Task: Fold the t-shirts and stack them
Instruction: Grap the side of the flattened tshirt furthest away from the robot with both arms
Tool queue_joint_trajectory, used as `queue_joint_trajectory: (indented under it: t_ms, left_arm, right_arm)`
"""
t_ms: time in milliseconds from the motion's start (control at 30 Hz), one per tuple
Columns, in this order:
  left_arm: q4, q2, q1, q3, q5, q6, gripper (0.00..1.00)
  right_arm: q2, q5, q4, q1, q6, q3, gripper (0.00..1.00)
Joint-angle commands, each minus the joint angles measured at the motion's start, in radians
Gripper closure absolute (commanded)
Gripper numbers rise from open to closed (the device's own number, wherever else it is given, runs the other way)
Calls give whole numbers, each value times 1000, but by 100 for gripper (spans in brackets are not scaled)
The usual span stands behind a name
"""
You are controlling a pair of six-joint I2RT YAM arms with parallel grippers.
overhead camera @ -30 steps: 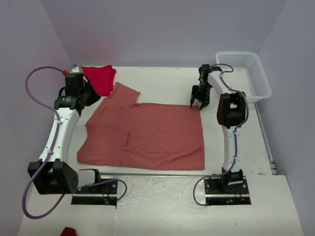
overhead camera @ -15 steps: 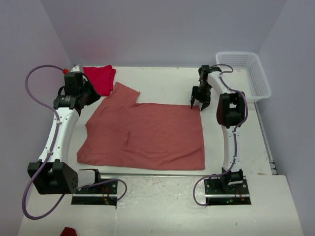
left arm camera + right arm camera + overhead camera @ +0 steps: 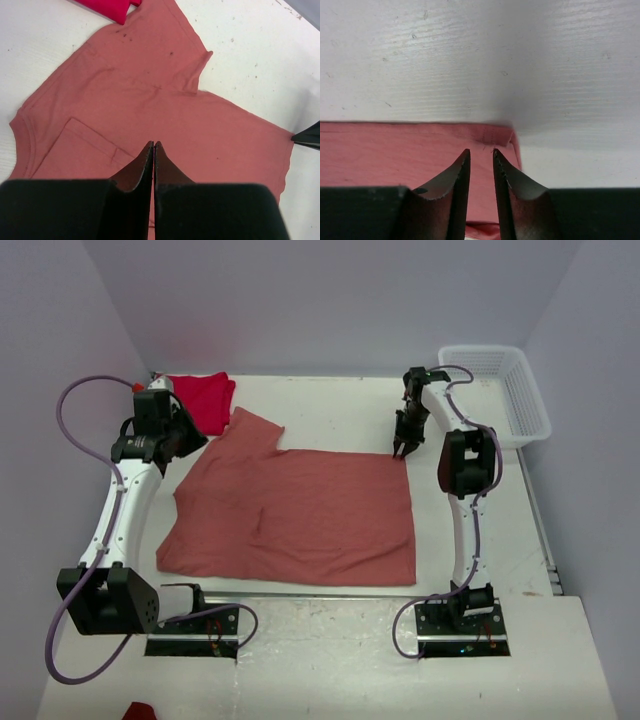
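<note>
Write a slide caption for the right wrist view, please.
Right pincer, narrowly parted, over a corner of the salmon-pink t-shirt on the table.

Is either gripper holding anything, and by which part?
Left gripper: nothing. Right gripper: at the pink shirt, far right corner; grip cannot be told.

You find no lettering, label, brand name, number or sign legible in any of the three views.
</note>
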Motion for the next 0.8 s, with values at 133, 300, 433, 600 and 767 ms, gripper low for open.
queue_joint_trajectory:
  t_ms: [133,300,433,600,767]
  left_arm:
    - [24,-7,-8,23,42,44,99]
    - [43,-10,-8,-15,62,33,99]
    - [57,-17,-8,-42,77,24,99]
    - [58,-22,-6,-33,90,26,99]
    - [54,-33,-8,-44,85,33,99]
  right_arm:
    - [6,-16,-36,-3,-9,38,65]
    - [9,16,-32,-2,-9,40,49]
    - [10,1,-51,-2,-6,44,49]
    - [-25,70,4,15,-5,2,49]
    - [-94,153,86,23,-68,-83,40]
